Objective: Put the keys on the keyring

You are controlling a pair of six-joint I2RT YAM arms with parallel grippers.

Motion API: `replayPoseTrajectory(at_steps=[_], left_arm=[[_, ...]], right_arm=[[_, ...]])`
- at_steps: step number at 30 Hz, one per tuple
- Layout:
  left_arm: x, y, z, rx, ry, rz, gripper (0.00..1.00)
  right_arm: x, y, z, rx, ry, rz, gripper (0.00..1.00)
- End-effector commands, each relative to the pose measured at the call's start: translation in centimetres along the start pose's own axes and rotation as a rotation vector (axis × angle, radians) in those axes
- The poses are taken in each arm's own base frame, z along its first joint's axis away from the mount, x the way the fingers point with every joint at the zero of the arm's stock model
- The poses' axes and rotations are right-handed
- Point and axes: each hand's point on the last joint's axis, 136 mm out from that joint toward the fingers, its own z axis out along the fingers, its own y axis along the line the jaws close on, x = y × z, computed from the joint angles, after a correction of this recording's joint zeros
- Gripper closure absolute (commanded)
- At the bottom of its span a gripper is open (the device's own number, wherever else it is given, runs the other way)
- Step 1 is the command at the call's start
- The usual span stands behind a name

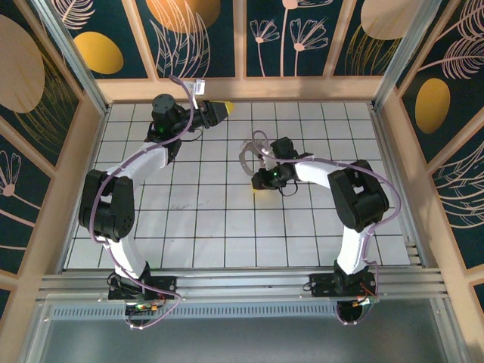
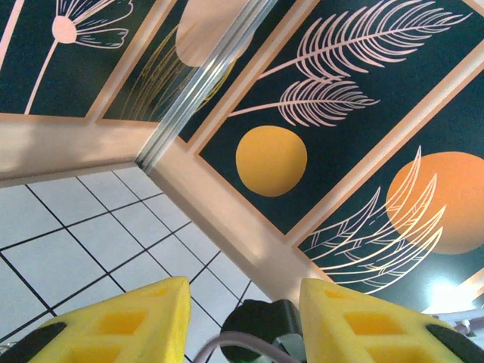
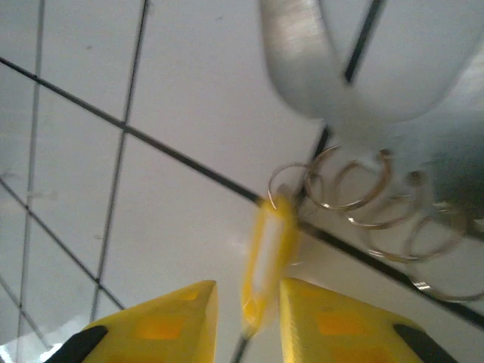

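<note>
The keyring (image 1: 252, 155) lies as a silvery-white floppy loop on the white tiles mid-table. In the right wrist view it shows as a white band (image 3: 302, 68) joined to several thin wire rings (image 3: 344, 207). A blurred yellow tag (image 3: 266, 253) with a white strip hangs from a small ring and lies between the fingers of my right gripper (image 3: 249, 310). The jaws stand apart, with a clear gap on the tag's left. The right gripper (image 1: 259, 187) sits just in front of the loop. The keys are out of view. My left gripper (image 1: 218, 112) (image 2: 242, 302) is open and empty at the back wall.
The tiled floor (image 1: 204, 219) is bounded by a wooden back rail (image 1: 249, 89) and side walls. In the left wrist view the back right corner and patterned right side wall are ahead. Free tiles lie in front of and between the arms.
</note>
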Motion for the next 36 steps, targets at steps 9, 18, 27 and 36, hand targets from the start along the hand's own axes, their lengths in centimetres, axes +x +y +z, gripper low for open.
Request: replayPoseTrajectory(at_steps=[9, 18, 27, 36], left_arm=[[-1.1, -3.4, -1.1, 0.07, -0.025, 0.061, 0.49], [-1.4, -4.5, -3.4, -0.05, -0.078, 0.153, 0.02], [-0.7, -0.7, -12.0, -0.563, -0.317, 0.434, 0.01], [1.5, 3.6, -21.9, -0.994, -0.404, 0.616, 0.01]], right_arm=[[-2.3, 8.0, -6.8, -0.222, -0.144, -0.113, 0.43], [-6.5, 4.3, -16.2, -0.084, -0.432, -0.075, 0.19], [-10.0, -6.3, -26.4, 0.293, -0.846, 0.115, 0.17], [-6.2, -16.8, -29.0, 0.754, -1.112, 0.156, 0.01]])
